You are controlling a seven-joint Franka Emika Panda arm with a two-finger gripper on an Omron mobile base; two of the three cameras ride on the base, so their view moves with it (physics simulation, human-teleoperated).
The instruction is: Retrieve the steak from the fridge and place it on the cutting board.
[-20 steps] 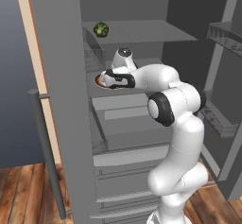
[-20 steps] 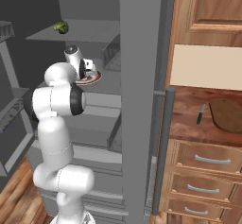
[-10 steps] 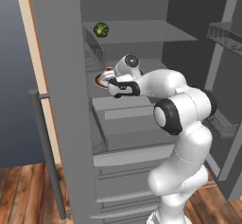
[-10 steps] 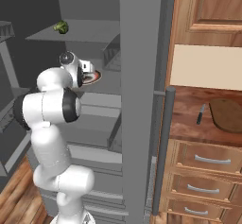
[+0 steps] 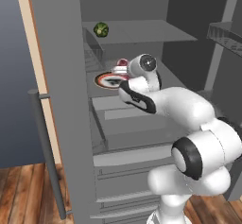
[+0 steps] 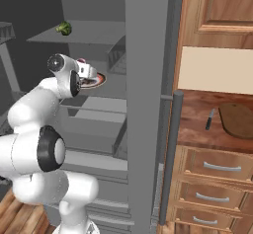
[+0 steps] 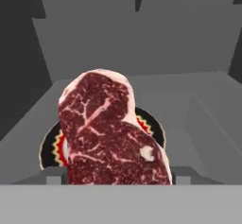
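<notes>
Evidently clamped, the dark two-finger gripper [image 7: 118, 176], on the small flat slab of raw red marbled steak [image 7: 111, 133]. Seen in the hand view with the meat standing up from between the finger tips, its long axis running away from the hand and leaning a little to one side. Held just above the round orange-rimmed plate [image 7: 49, 147], whether touching it or clear of it could not be told. Reached, in the left base view, into the middle shelf bay of the tall grey fridge [image 5: 61, 76], with the gripper [image 5: 119, 69] beside the plate [image 5: 106, 80] and a scrap of red steak [image 5: 123, 62] showing at its tip. Roofed by the shelf carrying the small green round vegetable [image 5: 100, 29], so little room upward; more room straight back out toward the base. Walled on the arm's right, in the right base view, by the thick grey fridge door [image 6: 148, 104] with its long dark bar handle [image 6: 170, 154]. Beyond that, well apart from the gripper [image 6: 89, 71], lay the flat brown wooden cutting board [image 6: 237, 121] on the reddish-brown wooden countertop [image 6: 195, 129], with a small dark-handled utensil [image 6: 209, 119] just beside it. Probably called for backing out of the bay first, then passing the door's edge rightward.
</notes>
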